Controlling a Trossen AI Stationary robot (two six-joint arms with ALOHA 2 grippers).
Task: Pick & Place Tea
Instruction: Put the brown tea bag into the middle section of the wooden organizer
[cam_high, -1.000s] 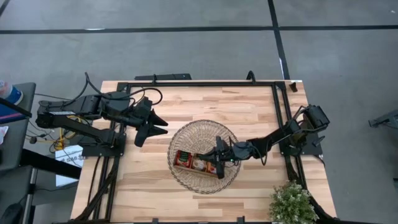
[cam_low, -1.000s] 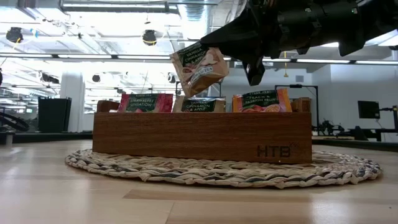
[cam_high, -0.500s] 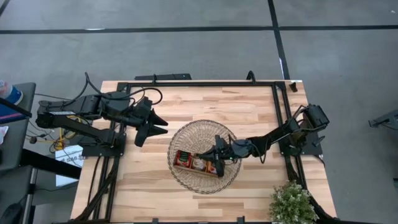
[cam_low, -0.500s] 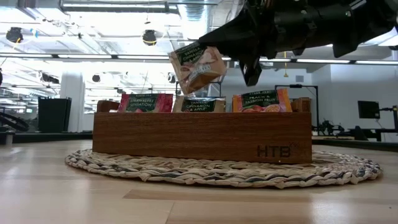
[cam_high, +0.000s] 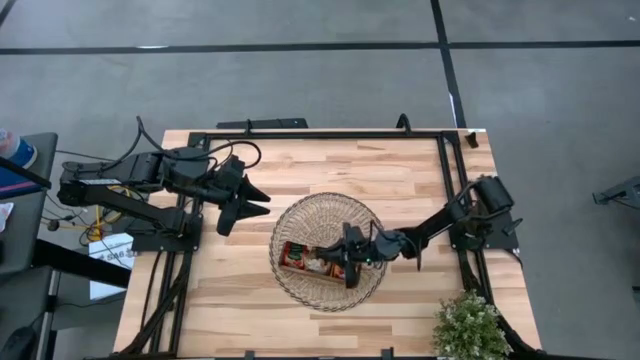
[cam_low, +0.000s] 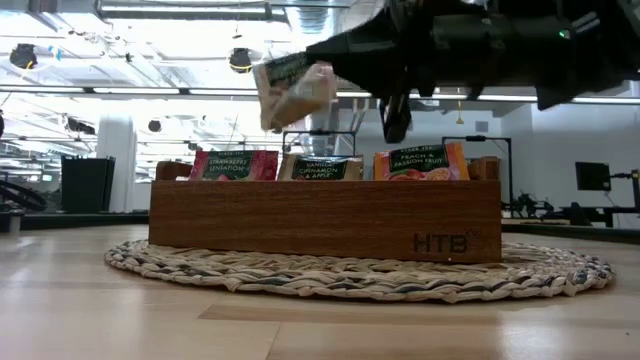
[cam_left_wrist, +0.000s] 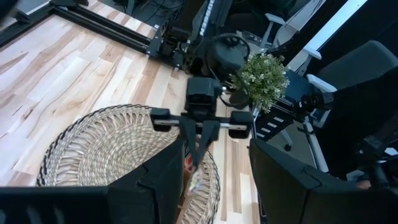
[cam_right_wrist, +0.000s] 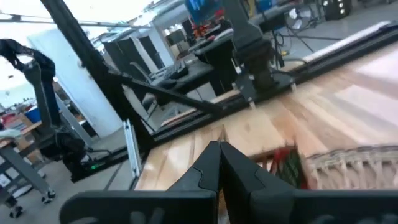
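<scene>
- High view: the right pincer (cam_high: 340, 266) reaches over the wooden tray (cam_high: 300, 256) on the wicker mat (cam_high: 325, 215), likely to put tea in it; the left pincer (cam_high: 262, 200) waits parted at the mat's edge.
- Low view: it is clamped on a pale tea sachet (cam_low: 292, 88), clear above the filed sachets (cam_low: 322, 168).
- Right wrist view: fingers (cam_right_wrist: 217, 163) pressed together.

Light falls evenly from overhead, leaving the table (cam_high: 400, 185) bright with only soft, short shadows under the arms. In the low view, white ceiling strips behind the wooden tray (cam_low: 325, 218) glare and wash out the room. Above the tray, the lifted sachet (cam_low: 293, 91) is smeared by motion blur. The right wrist view is blurred throughout; the basket (cam_left_wrist: 99, 146) in the left wrist view stays sharp.
</scene>
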